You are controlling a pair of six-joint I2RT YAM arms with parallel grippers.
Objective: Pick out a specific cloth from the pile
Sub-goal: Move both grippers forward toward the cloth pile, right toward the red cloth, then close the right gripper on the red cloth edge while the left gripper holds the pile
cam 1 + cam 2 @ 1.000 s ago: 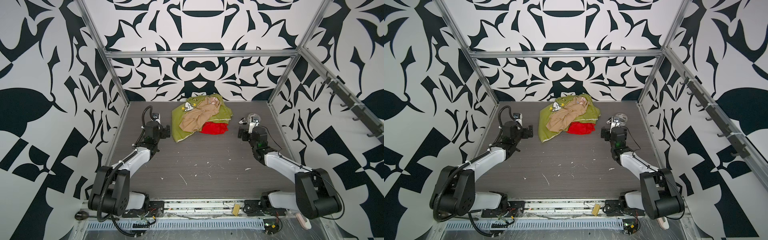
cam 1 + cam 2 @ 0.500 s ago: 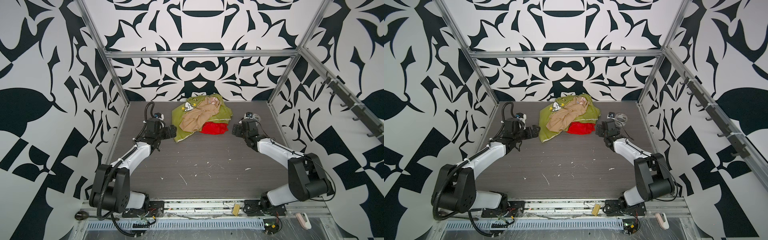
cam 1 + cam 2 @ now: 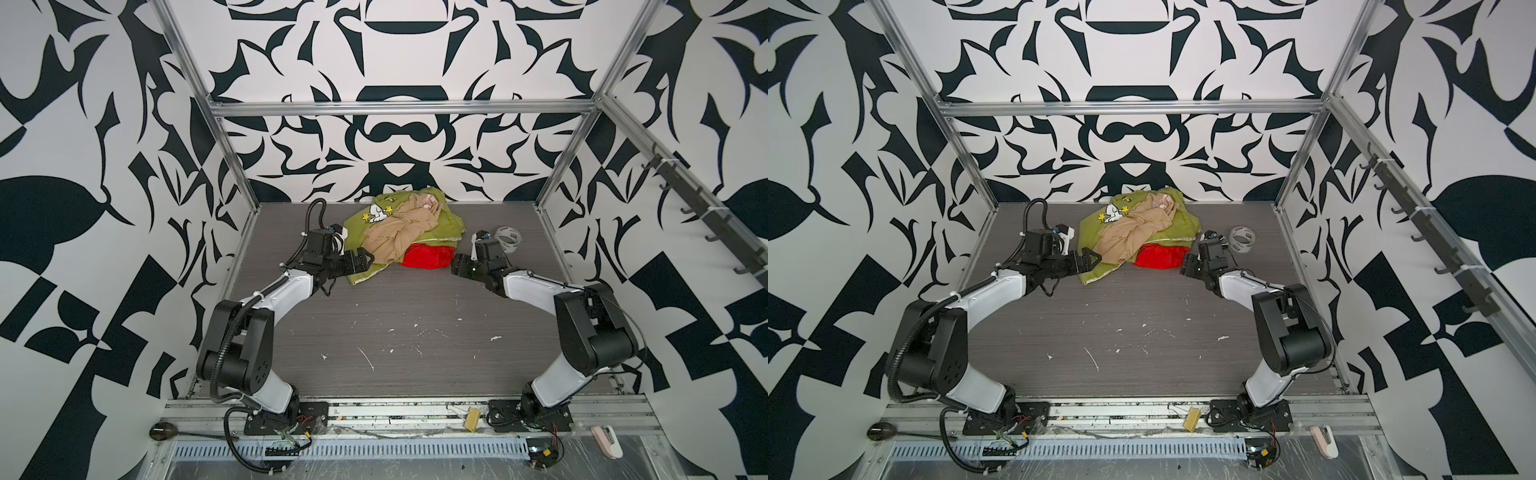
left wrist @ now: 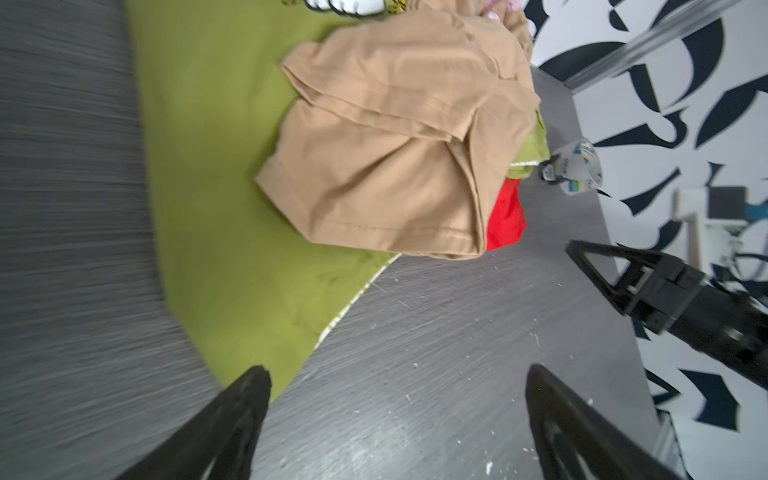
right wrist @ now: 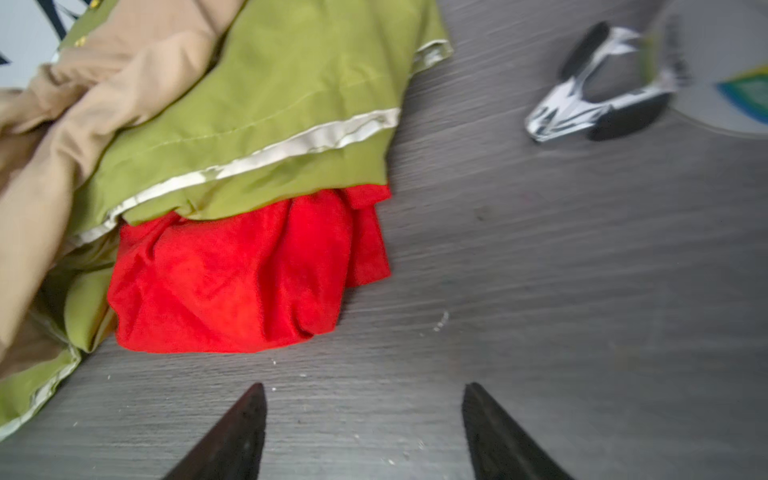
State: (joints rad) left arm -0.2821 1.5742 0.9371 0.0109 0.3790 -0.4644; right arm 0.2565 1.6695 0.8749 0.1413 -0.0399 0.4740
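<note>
The pile lies at the back middle of the table. Its red cloth [image 3: 426,257] [image 3: 1158,257] pokes out from under an olive-green cloth [image 3: 359,272] and a tan cloth [image 3: 399,237]. My right gripper [image 3: 455,264] [image 3: 1185,266] sits low, just right of the red cloth [image 5: 245,274]. It is open [image 5: 363,387], with bare table between its fingers and a short gap to the cloth. My left gripper [image 3: 368,259] [image 4: 397,374] stands open over the olive cloth's front corner [image 4: 232,270], holding nothing. In the left wrist view, only a sliver of red cloth [image 4: 505,216] shows.
A roll of clear tape [image 3: 509,239] [image 3: 1242,239] lies behind my right wrist, with a small black-and-white object [image 5: 598,99] beside it. White flecks [image 3: 368,359] dot the grey table. Aluminium frame posts [image 3: 561,158] and patterned walls close in the sides and back.
Both arms have reached in toward the pile, the left to the olive cloth's corner, the right down beside the red cloth. The right jaws have narrowed somewhat.
</note>
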